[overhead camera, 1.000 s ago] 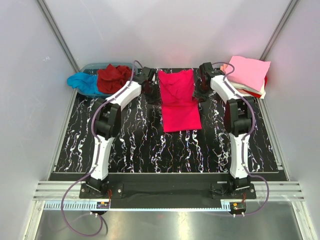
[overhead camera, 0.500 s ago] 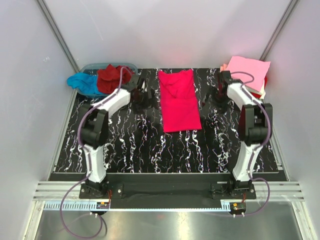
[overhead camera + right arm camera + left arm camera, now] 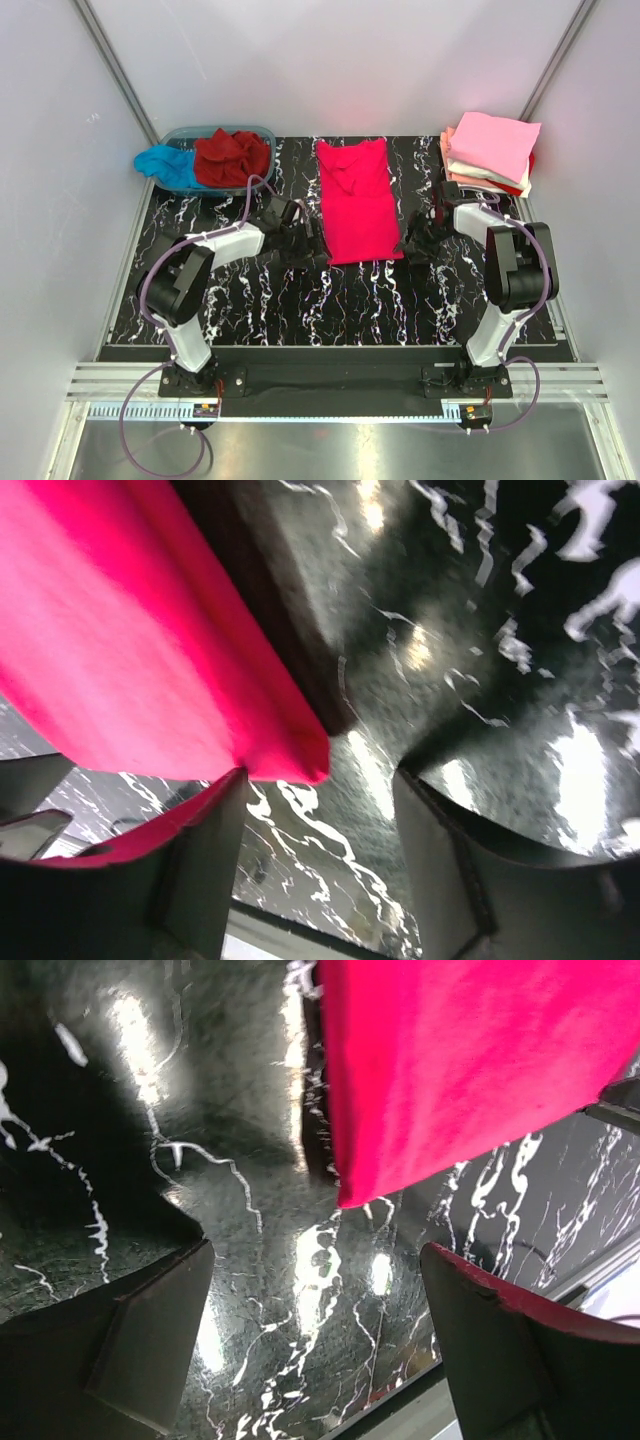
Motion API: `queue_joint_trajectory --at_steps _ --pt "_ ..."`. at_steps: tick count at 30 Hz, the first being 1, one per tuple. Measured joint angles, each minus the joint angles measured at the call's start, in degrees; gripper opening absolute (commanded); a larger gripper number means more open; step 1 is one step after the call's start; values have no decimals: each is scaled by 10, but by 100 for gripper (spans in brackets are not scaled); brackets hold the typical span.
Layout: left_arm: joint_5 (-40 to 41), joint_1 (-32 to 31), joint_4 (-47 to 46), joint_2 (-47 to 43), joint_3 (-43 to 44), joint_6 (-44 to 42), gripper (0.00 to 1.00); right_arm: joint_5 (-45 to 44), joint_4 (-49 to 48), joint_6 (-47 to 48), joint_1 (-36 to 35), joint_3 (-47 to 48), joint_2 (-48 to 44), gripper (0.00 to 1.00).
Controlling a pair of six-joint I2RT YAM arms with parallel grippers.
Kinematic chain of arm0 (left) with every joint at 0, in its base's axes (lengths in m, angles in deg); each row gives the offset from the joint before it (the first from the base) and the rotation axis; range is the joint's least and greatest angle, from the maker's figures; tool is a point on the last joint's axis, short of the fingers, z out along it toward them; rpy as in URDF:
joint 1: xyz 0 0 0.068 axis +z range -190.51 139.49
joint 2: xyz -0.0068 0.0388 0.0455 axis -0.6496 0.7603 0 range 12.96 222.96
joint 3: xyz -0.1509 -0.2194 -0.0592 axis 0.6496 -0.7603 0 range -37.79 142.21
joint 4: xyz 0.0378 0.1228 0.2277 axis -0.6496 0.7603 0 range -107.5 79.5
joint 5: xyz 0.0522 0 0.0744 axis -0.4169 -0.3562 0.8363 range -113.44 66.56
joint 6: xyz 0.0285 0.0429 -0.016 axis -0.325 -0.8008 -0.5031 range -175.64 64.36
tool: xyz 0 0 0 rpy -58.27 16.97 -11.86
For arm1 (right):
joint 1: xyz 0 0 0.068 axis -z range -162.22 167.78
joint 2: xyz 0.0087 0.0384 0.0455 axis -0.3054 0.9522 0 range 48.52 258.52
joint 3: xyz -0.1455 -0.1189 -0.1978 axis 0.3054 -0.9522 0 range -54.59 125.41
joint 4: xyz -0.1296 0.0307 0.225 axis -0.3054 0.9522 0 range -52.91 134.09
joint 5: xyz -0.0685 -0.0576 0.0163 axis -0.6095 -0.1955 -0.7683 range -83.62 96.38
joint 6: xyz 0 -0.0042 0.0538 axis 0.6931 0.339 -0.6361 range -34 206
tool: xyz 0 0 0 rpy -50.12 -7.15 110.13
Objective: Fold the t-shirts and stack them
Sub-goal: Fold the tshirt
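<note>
A bright pinkish-red t-shirt (image 3: 356, 200) lies folded into a long strip in the middle of the black marbled table (image 3: 250, 310). My left gripper (image 3: 311, 246) is open, low beside the shirt's near left corner (image 3: 360, 1192), not touching it. My right gripper (image 3: 411, 244) is open beside the near right corner (image 3: 290, 760), with one finger (image 3: 200, 830) right at the cloth's edge. A dark red shirt (image 3: 231, 156) and a turquoise shirt (image 3: 164, 163) sit crumpled in a clear tub (image 3: 185, 132). Folded pale pink, white and red shirts (image 3: 492, 150) are stacked at the back right.
The tub stands at the back left corner and the folded stack at the back right corner. White walls close in on three sides. A metal rail (image 3: 330, 380) runs along the near edge by the arm bases.
Both arms have drawn back from the shirt's middle to its near corners. The shirt's far part is still creased.
</note>
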Motion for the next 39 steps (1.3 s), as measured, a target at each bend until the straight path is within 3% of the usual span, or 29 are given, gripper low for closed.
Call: queue_joint_trajectory --at_steps 4,7,11,19,23,25,27,28,35,39 --pt "0 -4 -26 2 -7 17 80 6 -23 -3 0 -3 7 40" --pt "0 -8 -52 6 -7 26 70 18 -35 -7 0 -3 19 29" --pt "0 -15 -78 23 -8 38 58 33 -52 -11 0 -7 27 25" --pt "0 -33 -113 46 -12 50 47 40 -68 -17 0 -15 27 19" --pt "-1 -37 -128 56 -11 55 40 43 -74 -19 0 -19 27 12" --pt "-2 -37 -132 62 -10 57 26 43 -75 -18 0 -19 27 0" --pt "-1 -37 -134 69 -7 59 13 43 -75 -20 0 -20 27 0" --pt "-1 -37 -135 72 -6 61 0 43 -76 -21 0 -20 27 0" --pt "20 -50 -109 65 2 59 0 38 -101 -42 -1 -69 -12 0" --pt "43 -73 -70 13 -23 57 0 23 -91 -68 -14 -147 -110 0"
